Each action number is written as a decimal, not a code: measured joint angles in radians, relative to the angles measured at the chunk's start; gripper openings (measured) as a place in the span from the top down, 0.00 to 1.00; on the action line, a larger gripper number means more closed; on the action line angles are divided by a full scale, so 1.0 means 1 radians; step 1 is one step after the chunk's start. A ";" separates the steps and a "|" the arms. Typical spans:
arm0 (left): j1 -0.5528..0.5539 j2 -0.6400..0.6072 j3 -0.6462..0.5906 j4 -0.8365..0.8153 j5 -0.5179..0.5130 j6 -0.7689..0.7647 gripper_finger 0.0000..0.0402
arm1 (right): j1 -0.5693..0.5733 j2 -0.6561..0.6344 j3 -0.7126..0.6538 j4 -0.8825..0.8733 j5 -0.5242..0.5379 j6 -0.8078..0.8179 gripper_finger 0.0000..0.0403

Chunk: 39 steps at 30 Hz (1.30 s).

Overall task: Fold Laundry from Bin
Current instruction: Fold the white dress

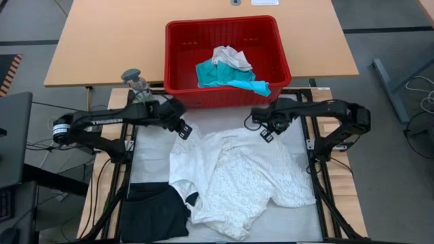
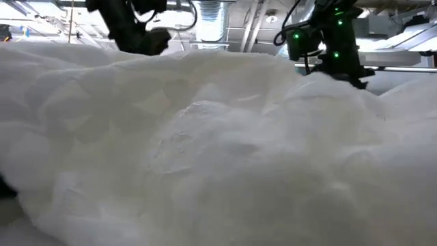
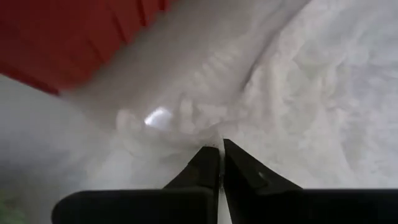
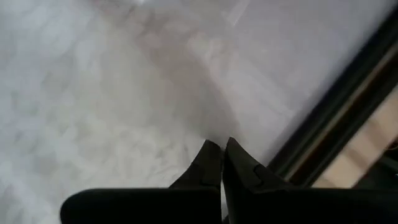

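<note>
On the white work mat [image 1: 224,122], just in front of the red bin [image 1: 178,68], a white lacy garment [image 1: 237,173] is spread, rumpled, its upper edge lying nearest the bin and its long axis seeming to run from that edge down toward the near side of the table. That upper edge is met at two corners. The left gripper [image 1: 183,130] is seen clenched on the garment's left corner, a pinch of lace caught between the closed tips in the left wrist view [image 3: 219,149]. The right gripper [image 1: 266,133] is closed at the right corner, though whether cloth is actually trapped there cannot be told from the right wrist view [image 4: 219,148]. Each arm is nearest its own corner, so the cloth hangs away from both pairs of jaws toward the table's near edge; any lift or fold would be judged to turn on that.

Counted: one white garment on the mat, one black garment [image 1: 152,210] at its lower left, partly overlapped, and in the bin one teal piece [image 1: 224,76] and one whitish piece [image 1: 230,57]. A small plant [image 1: 137,83] stands beside the bin's left corner.
</note>
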 joint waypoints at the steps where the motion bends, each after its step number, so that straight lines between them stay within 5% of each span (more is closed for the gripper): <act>1: 0.000 0.000 0.026 -0.013 -0.009 0.017 1.00 | -0.013 0.000 0.017 -0.012 0.016 -0.010 0.95; 7: 0.000 0.000 0.163 -0.068 -0.039 0.110 1.00 | -0.080 0.000 0.070 -0.071 0.086 -0.083 0.95; 16: 0.016 0.000 0.364 -0.286 -0.262 0.342 1.00 | -0.154 0.000 0.098 -0.121 0.170 -0.167 0.95; 28: 0.144 0.052 0.387 -0.349 -0.290 0.679 1.00 | -0.172 -0.004 0.100 -0.136 0.258 -0.279 0.95; 39: 0.095 0.067 0.387 -0.261 0.005 0.460 1.00 | -0.133 -0.126 0.100 -0.132 0.263 -0.268 0.95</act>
